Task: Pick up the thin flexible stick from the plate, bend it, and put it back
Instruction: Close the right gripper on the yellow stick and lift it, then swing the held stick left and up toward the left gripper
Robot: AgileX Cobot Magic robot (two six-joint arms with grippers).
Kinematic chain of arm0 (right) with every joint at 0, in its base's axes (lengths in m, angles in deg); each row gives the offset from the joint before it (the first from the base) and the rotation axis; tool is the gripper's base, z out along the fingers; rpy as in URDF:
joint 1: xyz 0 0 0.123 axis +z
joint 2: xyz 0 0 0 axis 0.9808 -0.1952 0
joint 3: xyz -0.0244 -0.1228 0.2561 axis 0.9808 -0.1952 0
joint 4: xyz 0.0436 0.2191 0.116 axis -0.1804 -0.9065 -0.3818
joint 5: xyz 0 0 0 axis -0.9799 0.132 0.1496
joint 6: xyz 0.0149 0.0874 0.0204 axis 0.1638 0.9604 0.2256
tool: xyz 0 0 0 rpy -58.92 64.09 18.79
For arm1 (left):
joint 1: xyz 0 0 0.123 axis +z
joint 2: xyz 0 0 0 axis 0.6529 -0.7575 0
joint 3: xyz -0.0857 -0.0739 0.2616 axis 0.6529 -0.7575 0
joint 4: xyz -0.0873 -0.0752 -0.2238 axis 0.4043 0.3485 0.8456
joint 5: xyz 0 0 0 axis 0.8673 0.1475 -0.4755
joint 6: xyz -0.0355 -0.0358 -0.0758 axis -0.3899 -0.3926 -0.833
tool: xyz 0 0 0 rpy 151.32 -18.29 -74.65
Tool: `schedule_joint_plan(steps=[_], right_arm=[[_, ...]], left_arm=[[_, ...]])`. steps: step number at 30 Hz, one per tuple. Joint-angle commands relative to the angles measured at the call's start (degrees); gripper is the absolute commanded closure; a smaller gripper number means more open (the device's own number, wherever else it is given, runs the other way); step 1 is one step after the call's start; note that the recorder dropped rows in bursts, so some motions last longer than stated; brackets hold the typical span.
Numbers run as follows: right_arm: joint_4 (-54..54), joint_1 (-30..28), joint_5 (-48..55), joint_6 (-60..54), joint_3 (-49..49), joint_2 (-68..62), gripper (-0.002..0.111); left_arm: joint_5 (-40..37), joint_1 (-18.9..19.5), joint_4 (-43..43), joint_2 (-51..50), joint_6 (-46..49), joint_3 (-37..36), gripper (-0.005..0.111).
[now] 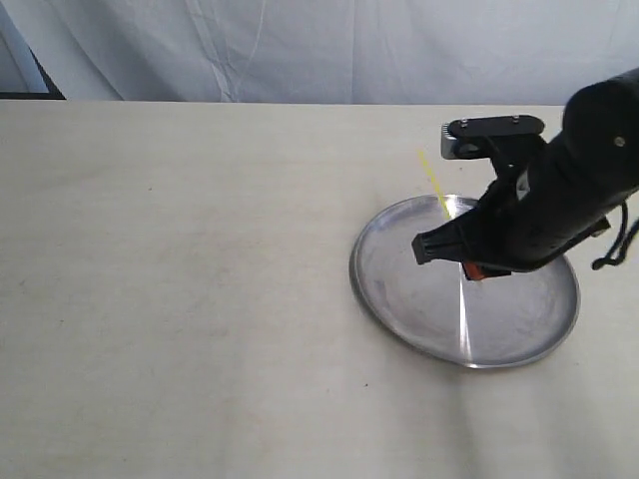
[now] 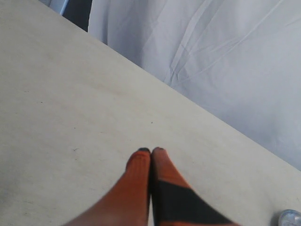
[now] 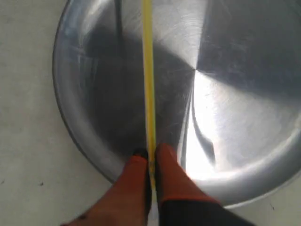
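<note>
The thin flexible stick (image 3: 148, 70), a bright yellow strand, runs straight out from between the fingers of my right gripper (image 3: 150, 153), which is shut on its near end. Below it lies the shiny silver plate (image 3: 94, 94). In the exterior view the right gripper (image 1: 469, 267) hangs over the plate (image 1: 394, 284), and the stick (image 1: 435, 186) slants up past the plate's far rim. My left gripper (image 2: 151, 150) is shut with nothing between its fingers, above bare table; the exterior view does not show it.
A white glare streak (image 1: 463, 314) crosses the plate's bottom. The beige table (image 1: 180, 259) stretches wide to the left of the plate. A white cloth backdrop (image 1: 319, 50) hangs behind the table's far edge.
</note>
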Motion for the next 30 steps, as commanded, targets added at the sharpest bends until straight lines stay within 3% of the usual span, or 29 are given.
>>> schedule_joint_plan(steps=[1, 4, 9, 15, 17, 26, 30], right_arm=[[-1.29, -0.12, -0.23, -0.54, -6.59, 11.58, 0.109], [-1.63, -0.12, 1.12, -0.54, -8.48, 18.5, 0.109], [-14.11, -0.12, 11.32, -12.52, -9.15, 28.91, 0.109], [-29.25, -0.12, 15.04, -29.2, -12.93, 35.05, 0.109], [-33.42, -0.12, 15.04, -32.63, -14.25, 35.49, 0.109], [-58.35, -0.12, 17.62, -57.82, -18.09, 33.94, 0.109], [-62.18, -0.12, 16.84, -61.4, -18.09, 33.52, 0.109]], left_arm=[[0.32, -0.37, -0.43, 0.38, 0.07, -0.28, 0.107], [0.32, -0.37, -0.43, 0.38, 0.07, -0.28, 0.107], [3.65, -0.37, -0.43, 0.38, 0.07, -0.28, 0.107], [28.61, -0.37, -3.32, 0.38, 0.07, -0.28, 0.107], [32.34, -0.37, -3.53, 0.38, 0.19, -0.28, 0.107], [35.67, -0.37, 0.63, 0.38, -9.64, -0.28, 0.107], [33.55, -0.37, -0.64, 0.38, -26.98, -0.28, 0.107]])
